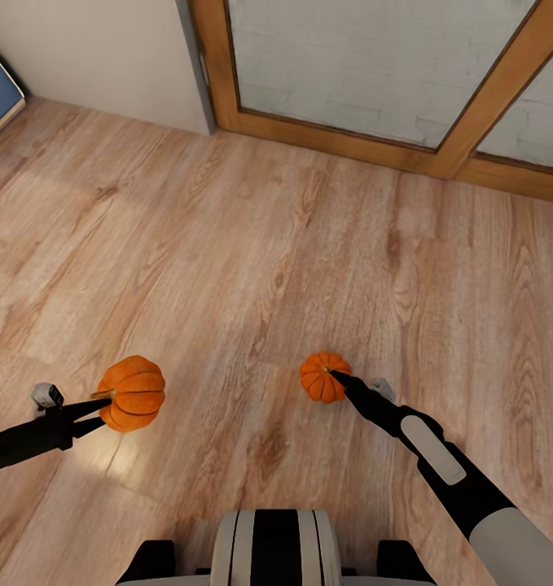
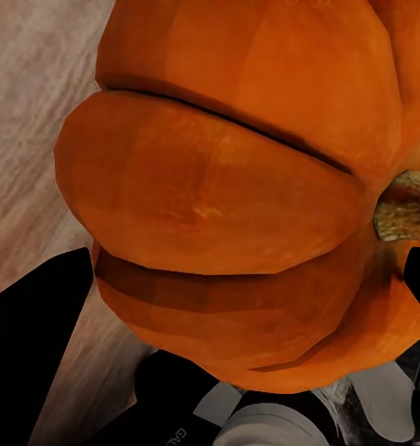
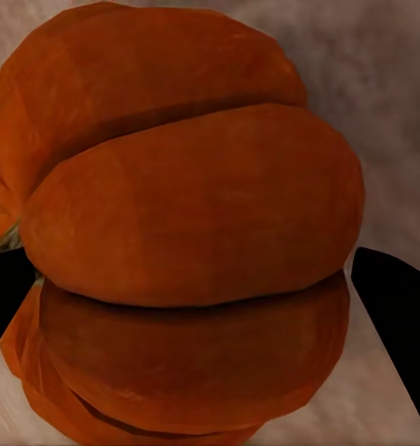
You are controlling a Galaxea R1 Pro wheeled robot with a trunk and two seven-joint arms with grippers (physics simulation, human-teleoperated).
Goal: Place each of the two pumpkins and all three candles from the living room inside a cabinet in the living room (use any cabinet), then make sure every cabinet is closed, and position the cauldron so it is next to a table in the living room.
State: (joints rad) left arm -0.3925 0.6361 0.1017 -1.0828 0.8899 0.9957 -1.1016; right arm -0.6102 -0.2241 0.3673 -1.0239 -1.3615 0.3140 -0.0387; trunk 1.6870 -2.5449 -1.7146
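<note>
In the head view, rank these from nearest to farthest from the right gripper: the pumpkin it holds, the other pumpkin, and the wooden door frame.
1. Right pumpkin, in the right gripper.
2. Left pumpkin, held by the left gripper on the opposite side.
3. Wooden door frame, ahead across the floor.

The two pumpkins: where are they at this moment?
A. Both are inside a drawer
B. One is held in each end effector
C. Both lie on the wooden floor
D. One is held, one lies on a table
B: the left end effector grips the larger-looking pumpkin, and the right end effector grips the other pumpkin, both above the wooden floor.
</note>
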